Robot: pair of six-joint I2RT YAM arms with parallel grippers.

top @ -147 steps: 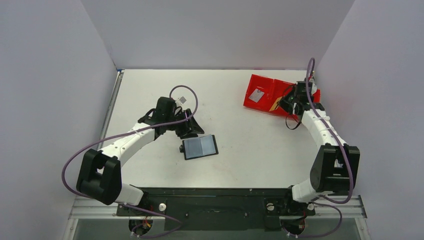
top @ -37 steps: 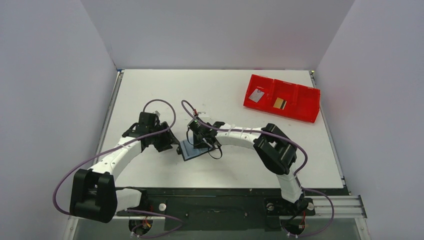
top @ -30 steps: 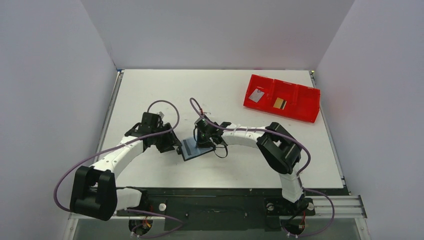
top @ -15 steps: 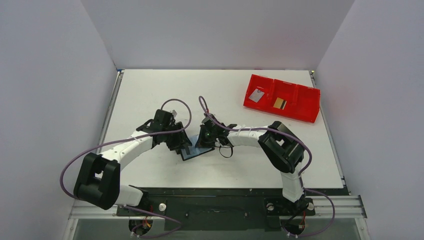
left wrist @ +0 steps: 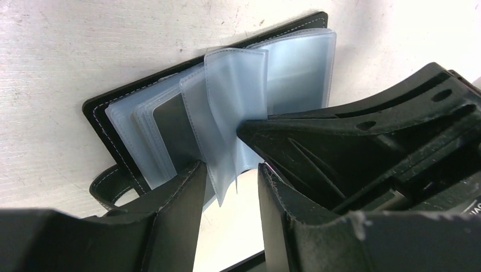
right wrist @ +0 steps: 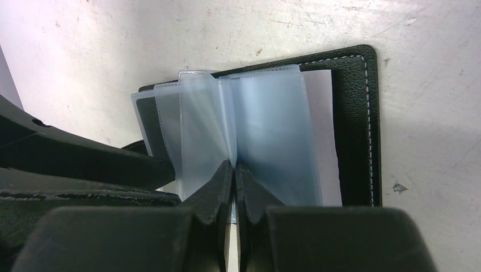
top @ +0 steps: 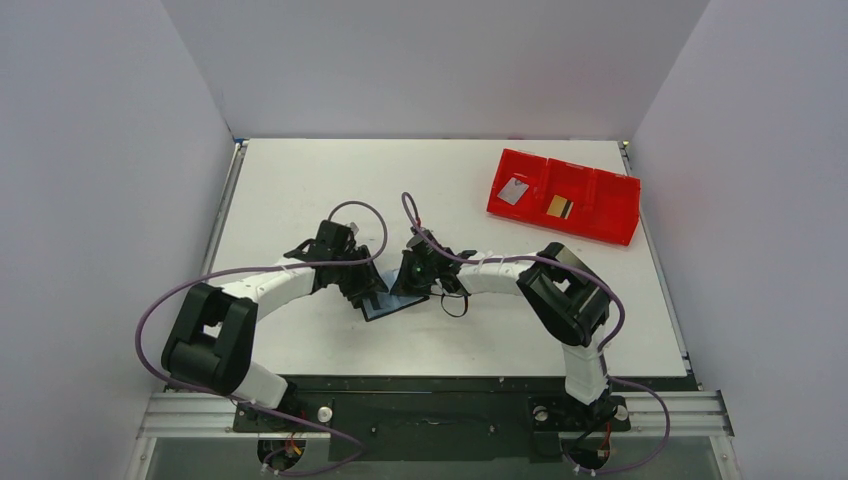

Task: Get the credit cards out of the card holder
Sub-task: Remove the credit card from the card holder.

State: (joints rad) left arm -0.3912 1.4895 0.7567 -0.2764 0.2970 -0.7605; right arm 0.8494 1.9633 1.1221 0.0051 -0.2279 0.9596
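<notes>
The card holder (top: pixel 392 305) lies open on the table at centre, its clear bluish sleeves fanned up; it also shows in the left wrist view (left wrist: pixel 108 122) and the right wrist view (right wrist: pixel 354 119). My right gripper (top: pixel 412 283) (right wrist: pixel 233 168) is shut on one upright sleeve (right wrist: pixel 266 130). My left gripper (top: pixel 368 292) (left wrist: pixel 228 180) is open, with the lower edges of some sleeves (left wrist: pixel 235 107) hanging between its fingers. A dark card (left wrist: pixel 170 133) sits in a sleeve. A silver card (top: pixel 514 191) and a gold card (top: pixel 560 207) lie in the red tray.
The red three-compartment tray (top: pixel 610 232) stands at the back right, near the right wall. Purple cables loop above both wrists. Both grippers crowd closely together over the holder.
My left gripper has come down against the holder's left side. My right gripper has moved left from the red tray to the sleeves.
</notes>
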